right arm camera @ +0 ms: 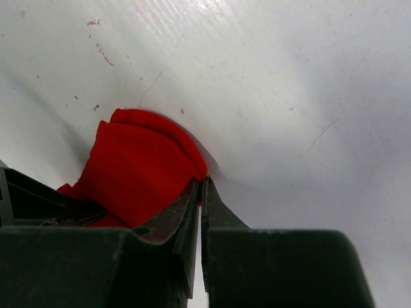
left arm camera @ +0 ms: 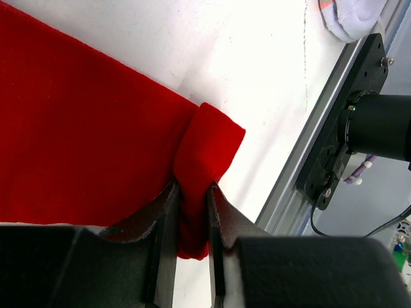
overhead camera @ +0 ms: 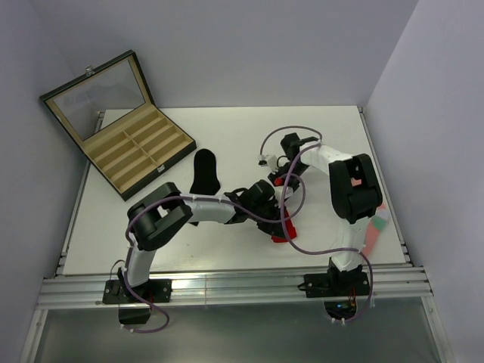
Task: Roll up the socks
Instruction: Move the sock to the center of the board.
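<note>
Evidently mid-roll on the white table [overhead camera: 227, 128], the left arm [overhead camera: 208, 209] and right arm [overhead camera: 352, 189] converge on a single sock. A black-framed wooden compartment box with a glass lid [overhead camera: 159, 172] stands open well beyond the left gripper, off to its outer side. The flat red fabric sock [left arm camera: 83, 141] stretches between the two grippers, one end at each, probably so that one can anchor the cloth while the other turns it. The left gripper [left arm camera: 192, 221] is clenched on a doubled-over corner of the sock. The fold rises between its jaws, a hold that looks meant to pin that end. The right gripper [right arm camera: 202, 202] is closed tight, jaws all but touching. The sock's other end sits bunched in a small rounded hump against one finger, and whether any cloth is caught between the tips cannot be told. The short black fabric sock [overhead camera: 205, 172] lies flat, apart from the left gripper and untouched. A salmon-pink sock with pale patches [overhead camera: 374, 234] lies to the right of the right gripper, past that arm's elbow.
</note>
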Motion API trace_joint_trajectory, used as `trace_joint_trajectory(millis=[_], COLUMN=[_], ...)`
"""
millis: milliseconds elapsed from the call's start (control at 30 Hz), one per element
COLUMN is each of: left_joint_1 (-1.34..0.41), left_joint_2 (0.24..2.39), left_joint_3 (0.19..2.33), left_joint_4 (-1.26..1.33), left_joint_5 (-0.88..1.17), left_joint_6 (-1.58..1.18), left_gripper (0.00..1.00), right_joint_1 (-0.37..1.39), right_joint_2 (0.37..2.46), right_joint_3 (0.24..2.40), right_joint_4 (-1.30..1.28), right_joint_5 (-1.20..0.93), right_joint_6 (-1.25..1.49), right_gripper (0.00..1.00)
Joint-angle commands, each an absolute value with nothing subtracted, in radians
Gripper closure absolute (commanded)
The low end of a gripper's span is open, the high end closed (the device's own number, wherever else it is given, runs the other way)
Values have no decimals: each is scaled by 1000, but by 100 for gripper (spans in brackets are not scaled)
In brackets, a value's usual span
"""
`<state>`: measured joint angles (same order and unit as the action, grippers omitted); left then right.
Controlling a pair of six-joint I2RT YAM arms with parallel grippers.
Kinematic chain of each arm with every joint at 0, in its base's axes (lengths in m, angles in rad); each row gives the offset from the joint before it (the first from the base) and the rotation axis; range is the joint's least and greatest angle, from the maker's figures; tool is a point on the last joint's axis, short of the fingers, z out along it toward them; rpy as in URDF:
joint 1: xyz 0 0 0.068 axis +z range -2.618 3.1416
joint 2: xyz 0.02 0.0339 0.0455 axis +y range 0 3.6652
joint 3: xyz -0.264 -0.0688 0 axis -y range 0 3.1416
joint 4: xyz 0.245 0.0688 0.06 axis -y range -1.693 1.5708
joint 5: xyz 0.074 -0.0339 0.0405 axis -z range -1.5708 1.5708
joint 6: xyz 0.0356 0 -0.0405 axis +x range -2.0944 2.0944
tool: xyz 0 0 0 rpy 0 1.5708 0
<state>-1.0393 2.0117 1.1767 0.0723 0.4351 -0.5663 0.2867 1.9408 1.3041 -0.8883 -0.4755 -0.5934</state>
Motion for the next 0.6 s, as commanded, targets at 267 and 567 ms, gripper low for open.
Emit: trace_joint_trajectory(millis=[267,567], left_joint_1=[-979,-962], left_joint_2=[2149,2197], left_joint_3=[1098,1111], left_joint_4=[-58,-87], left_joint_5=[593,612], left_joint_6=[-574,-587], left_gripper=[93,94], right_joint_1=[285,272], right_joint_2=[1925,1823], right_joint_3=[1310,1289], right_joint_4=[-812,-764], right_joint_5=[-483,-515], right_joint_6=[-577,-542], right_gripper=[85,52])
